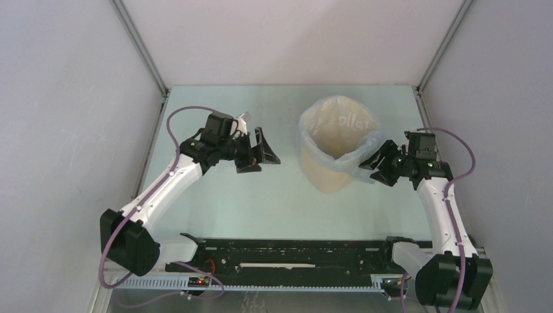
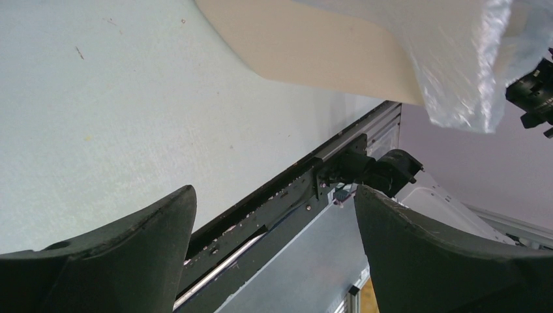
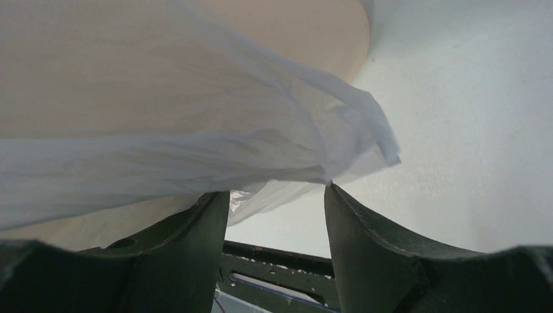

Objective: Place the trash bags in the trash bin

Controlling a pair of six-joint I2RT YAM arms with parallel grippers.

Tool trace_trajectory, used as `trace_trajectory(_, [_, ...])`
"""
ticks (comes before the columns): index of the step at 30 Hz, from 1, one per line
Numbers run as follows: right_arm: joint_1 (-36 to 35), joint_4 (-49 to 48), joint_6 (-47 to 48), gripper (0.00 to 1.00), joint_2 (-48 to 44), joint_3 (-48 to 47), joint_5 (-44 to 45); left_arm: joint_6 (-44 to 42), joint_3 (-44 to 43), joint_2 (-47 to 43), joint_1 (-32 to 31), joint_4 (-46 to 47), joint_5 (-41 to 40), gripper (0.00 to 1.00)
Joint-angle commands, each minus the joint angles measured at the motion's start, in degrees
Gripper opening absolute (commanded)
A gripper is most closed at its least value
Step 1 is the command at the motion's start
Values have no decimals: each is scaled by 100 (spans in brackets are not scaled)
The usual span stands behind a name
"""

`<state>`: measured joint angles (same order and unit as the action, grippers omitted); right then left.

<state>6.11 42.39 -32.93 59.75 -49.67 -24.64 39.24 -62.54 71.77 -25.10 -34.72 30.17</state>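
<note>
over the bin [image 1: 329,177] rim, the bag [image 1: 362,158] drapes (translucent, crinkled).

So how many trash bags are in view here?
1: the trash bag lines the trash bin, its edge folded over the rim. Another could lie hidden inside.

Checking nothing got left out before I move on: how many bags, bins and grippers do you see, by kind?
Trash bag: 1, draped over the bin rim
Trash bin: 1
Grippers: 2 (left gripper, right gripper), both open
Total: 4
</note>
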Motion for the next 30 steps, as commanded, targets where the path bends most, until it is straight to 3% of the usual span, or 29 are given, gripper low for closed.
trace_trajectory(1, [-168,-712,-46,65,0,-78,-223,-189,52,-448,23,-168,-326,96])
trace_trajectory(10, [-145,1022,424,67,-830,-600,40,13,-184,-479,-1,-157,-213,96])
trace_trajectory(13, [-154,1903,646,70,-1212,-1279,133,132,-377,-761,-21,9,-291,98])
trace_trajectory(17, [-163,2858,709,81,-1582,-2447,90,335,-675,-1214,-29,230,-583,100])
trace_trajectory(22, [-163,3142,583,88,-1737,-3873,-352,285,-1322,-1748,-30,371,-1058,100])
trace_trajectory(25, [-163,3173,450,99,-1684,-4626,-318,41,-1841,-2015,-30,245,-1479,100])
trace_trajectory(30, [-163,3291,643,100,-1655,-5431,-245,-683,-3063,-2316,-30,-395,-2293,100])
